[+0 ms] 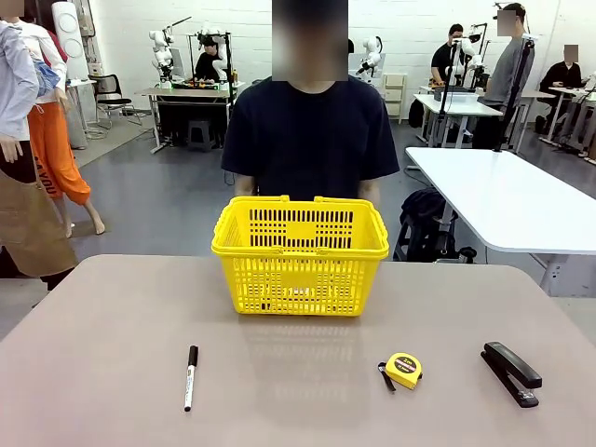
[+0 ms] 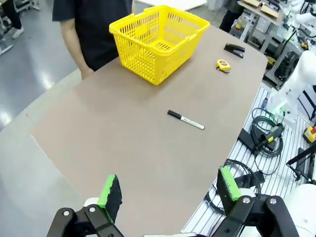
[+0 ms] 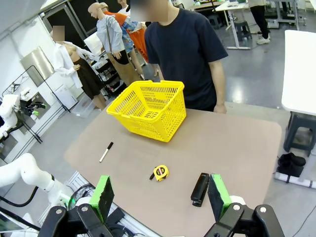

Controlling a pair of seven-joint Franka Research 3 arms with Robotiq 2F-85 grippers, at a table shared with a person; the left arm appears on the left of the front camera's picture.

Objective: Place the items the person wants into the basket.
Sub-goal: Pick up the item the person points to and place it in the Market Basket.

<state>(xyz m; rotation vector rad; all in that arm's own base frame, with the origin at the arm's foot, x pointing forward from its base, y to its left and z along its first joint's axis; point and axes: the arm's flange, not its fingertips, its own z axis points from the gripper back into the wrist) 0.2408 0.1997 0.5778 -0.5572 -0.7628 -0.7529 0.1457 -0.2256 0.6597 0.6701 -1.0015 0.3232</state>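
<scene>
The left claw (image 2: 169, 186) is let go. Its two green pads (image 2: 109, 190) are spread wide with nothing between them. It hangs above the table (image 2: 123, 148). Ahead of it, a little toward its right pad, a marker (image 2: 185, 120) lies flat on the table, well apart from the claw. Farther ahead, past the marker, stands the basket (image 2: 148, 64). It is upright, with its handles folded down on the rim. Far off, ahead and to the right of this claw, lies the tape (image 2: 223, 64). Just beyond the tape lies the stapler (image 2: 234, 49). The person (image 2: 94, 29) stands at the far edge, right behind the basket.

The right claw (image 3: 160, 195) is let go too. Its fingers are wide apart and hold nothing. The stapler lies flat on the table near this claw, just ahead and close to its right pad. The tape sits ahead of the middle of this claw, to the left of the stapler and not touching it. The marker lies farther ahead and to the left. The basket stands beyond all three, well apart from them. The person is behind it, with one hand at the table's edge.
</scene>
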